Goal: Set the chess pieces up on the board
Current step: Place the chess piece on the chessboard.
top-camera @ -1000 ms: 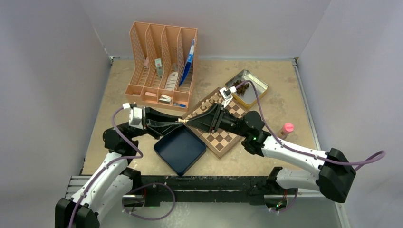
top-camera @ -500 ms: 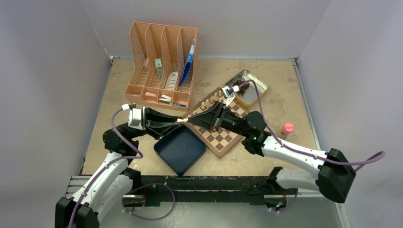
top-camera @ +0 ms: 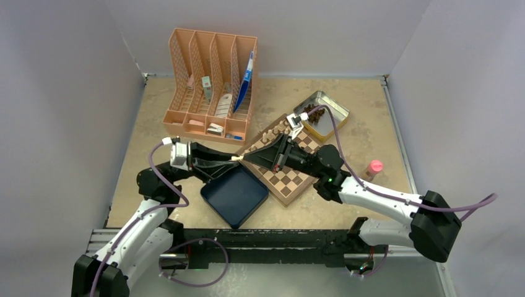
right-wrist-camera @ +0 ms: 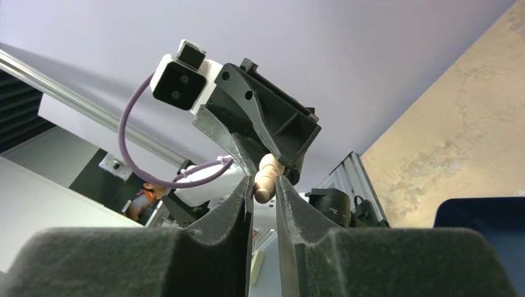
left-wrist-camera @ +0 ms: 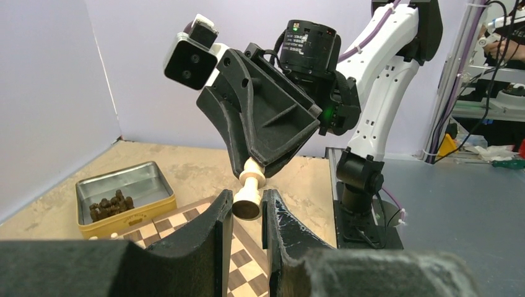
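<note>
Could twist or drop the chess piece, pinched mid-air near the edge of the board by left gripper at its base and right gripper at its head (both clamped narrow), if pulled apart before either release.

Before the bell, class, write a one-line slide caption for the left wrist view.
Mid-air handover: left claw grips a pale chess piece by its base, right claw by its head.
</note>
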{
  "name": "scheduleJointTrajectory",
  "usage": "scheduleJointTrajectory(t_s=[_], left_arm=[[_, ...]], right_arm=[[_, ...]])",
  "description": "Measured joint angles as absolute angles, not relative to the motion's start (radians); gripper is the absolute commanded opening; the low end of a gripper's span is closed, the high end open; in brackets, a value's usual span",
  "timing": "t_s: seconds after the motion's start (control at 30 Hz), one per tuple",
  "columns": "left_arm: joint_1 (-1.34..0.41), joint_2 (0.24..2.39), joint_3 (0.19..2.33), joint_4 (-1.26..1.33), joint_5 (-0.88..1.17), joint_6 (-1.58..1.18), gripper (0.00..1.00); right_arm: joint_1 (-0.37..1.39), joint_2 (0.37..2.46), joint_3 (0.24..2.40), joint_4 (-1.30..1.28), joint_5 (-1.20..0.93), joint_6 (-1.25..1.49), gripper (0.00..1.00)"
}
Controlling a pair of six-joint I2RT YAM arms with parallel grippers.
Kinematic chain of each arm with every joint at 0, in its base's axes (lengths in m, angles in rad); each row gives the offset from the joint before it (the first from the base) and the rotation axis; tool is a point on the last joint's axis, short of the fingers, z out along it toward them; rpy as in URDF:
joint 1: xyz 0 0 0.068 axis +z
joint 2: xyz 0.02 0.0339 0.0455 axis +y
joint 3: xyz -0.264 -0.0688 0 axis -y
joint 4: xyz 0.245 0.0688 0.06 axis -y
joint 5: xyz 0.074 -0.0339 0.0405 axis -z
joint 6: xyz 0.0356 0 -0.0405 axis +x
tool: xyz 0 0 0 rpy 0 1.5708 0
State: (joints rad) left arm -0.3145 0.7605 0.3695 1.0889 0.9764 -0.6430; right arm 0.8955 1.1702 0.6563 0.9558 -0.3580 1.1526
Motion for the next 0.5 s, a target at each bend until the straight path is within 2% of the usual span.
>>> scheduleJointTrajectory(t_s=[0.23,0.27,0.37,0.43,0.5], left_arm=[[-0.308,0.768,0.361,1.083,0.976,-0.634,0.0],[-0.308,0.767,0.361,1.081,0.976,-0.631,0.06],[-0.308,0.756,0.361,1.059,0.976,-0.619,0.37],[-0.309,0.738,0.361,1.01,0.976,-0.6,0.47],[-0.311,0.713,0.361,0.937,0.966,-0.579,0.5]], right_arm=[[0.887,1.203,0.656,0.974,-0.36,1.156,0.1],[0.887,1.203,0.656,0.973,-0.36,1.155,0.1],[0.887,1.195,0.656,0.954,-0.355,1.14,0.1],[0.889,1.179,0.659,0.907,-0.344,1.113,0.09],[0.89,1.151,0.674,0.82,-0.305,1.065,0.09]])
